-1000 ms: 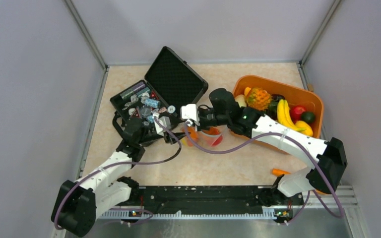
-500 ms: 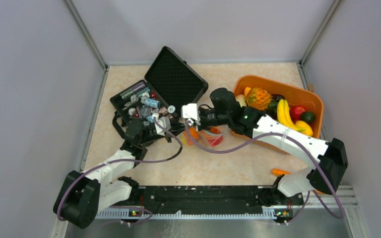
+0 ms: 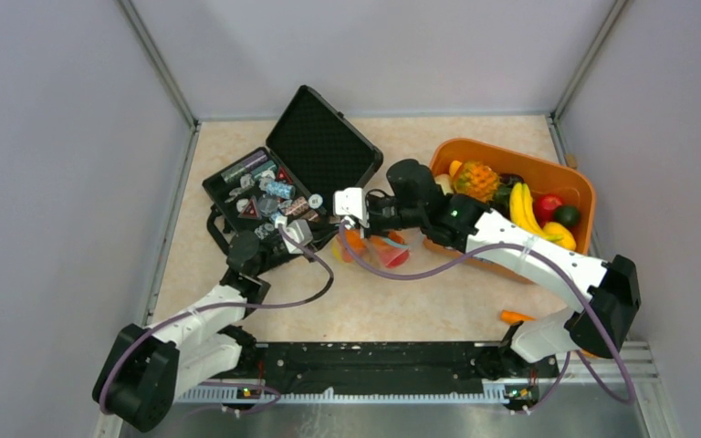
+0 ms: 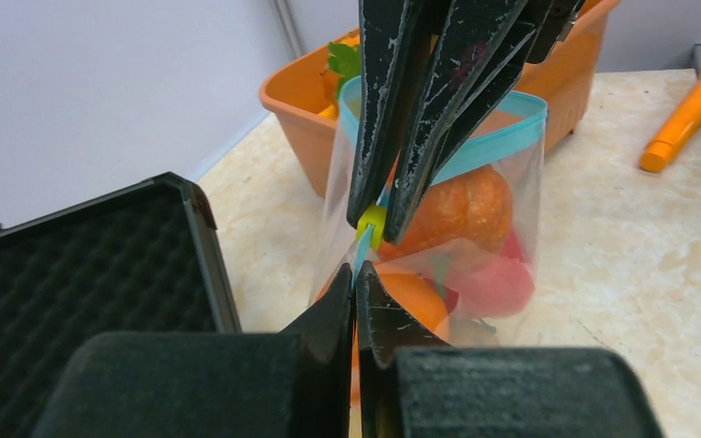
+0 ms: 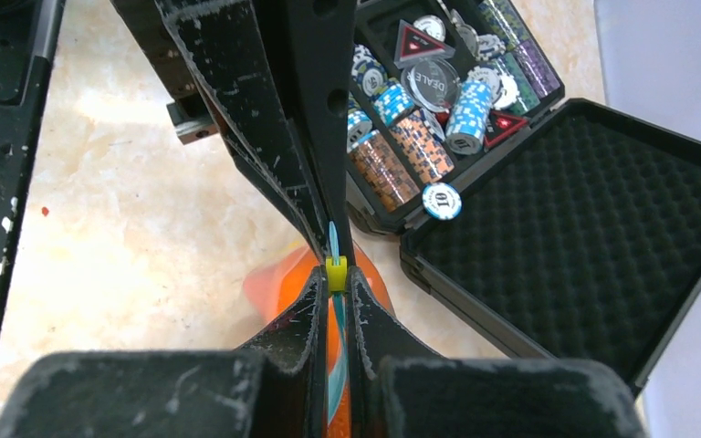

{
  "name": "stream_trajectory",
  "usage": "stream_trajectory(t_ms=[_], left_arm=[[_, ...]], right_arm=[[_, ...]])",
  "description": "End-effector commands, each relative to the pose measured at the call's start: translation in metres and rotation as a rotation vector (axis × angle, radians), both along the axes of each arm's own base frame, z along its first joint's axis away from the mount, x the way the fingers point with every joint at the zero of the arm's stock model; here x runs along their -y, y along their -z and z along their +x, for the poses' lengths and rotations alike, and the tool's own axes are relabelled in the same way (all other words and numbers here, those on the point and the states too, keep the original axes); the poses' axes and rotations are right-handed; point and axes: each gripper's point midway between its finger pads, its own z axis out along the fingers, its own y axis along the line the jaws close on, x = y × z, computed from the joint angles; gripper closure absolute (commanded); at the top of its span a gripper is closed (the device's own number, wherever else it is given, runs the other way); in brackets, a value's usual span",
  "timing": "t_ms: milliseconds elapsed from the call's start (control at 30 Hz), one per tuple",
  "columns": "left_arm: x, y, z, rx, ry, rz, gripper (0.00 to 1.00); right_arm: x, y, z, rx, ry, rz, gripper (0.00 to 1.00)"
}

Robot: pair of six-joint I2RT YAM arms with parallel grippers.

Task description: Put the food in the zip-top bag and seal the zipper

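- Right arm [image 3: 529,260]: stretched from the near-right base past the front of the orange basket [image 4: 297,119] to table centre; right gripper [image 5: 333,274] clamped narrow on yellow slider [image 5: 335,272].
- Left arm [image 3: 210,306]: reaches forward-right alongside black case [image 3: 324,151]; left gripper [image 4: 356,274] pinched tight on end of zipper [image 4: 502,137], tip to tip with right gripper.
- Black case: lid open, chips [image 5: 420,137] in tray.
- Zip-top bag [image 4: 522,196]: mid-table between case and basket, clear, mouth edge held up, body hanging below.
- Food [image 4: 461,205]: orange and red pieces inside bag.
- Zipper: teal, long axis runs from grippers toward basket; two sides apart past slider.
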Motion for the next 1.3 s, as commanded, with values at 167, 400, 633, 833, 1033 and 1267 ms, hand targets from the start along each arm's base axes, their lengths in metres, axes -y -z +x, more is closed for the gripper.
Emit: stream_trajectory(t_ms=[167,400,633,833,1033,1267], left_arm=[[-0.011,-0.023,0.007,0.074,-0.087,-0.046,1.00],[-0.010,-0.020,0.006,0.067,-0.078,-0.028,1.00],[-0.022,-0.037,0.010,-0.027,-0.161,-0.120,0.56],[-0.061,-0.077,0.038,-0.244,-0.439,-0.286,0.16],[-0.047,-0.088,0.044,-0.502,-0.433,-0.171,0.01],[-0.003,-0.079,0.016,-0.628,-0.122,-0.032,0.03]], right_arm=[[0.018,-0.022,0.002,0.058,0.044,-0.051,1.00],[0.025,-0.022,0.007,0.079,0.077,-0.076,1.00],[0.020,-0.035,-0.012,0.103,-0.033,-0.012,1.00],[0.016,-0.055,-0.060,0.038,-0.257,0.078,1.00],[0.018,-0.038,-0.090,0.020,-0.392,0.032,1.00],[0.024,-0.028,-0.113,0.073,-0.491,0.036,1.00]])
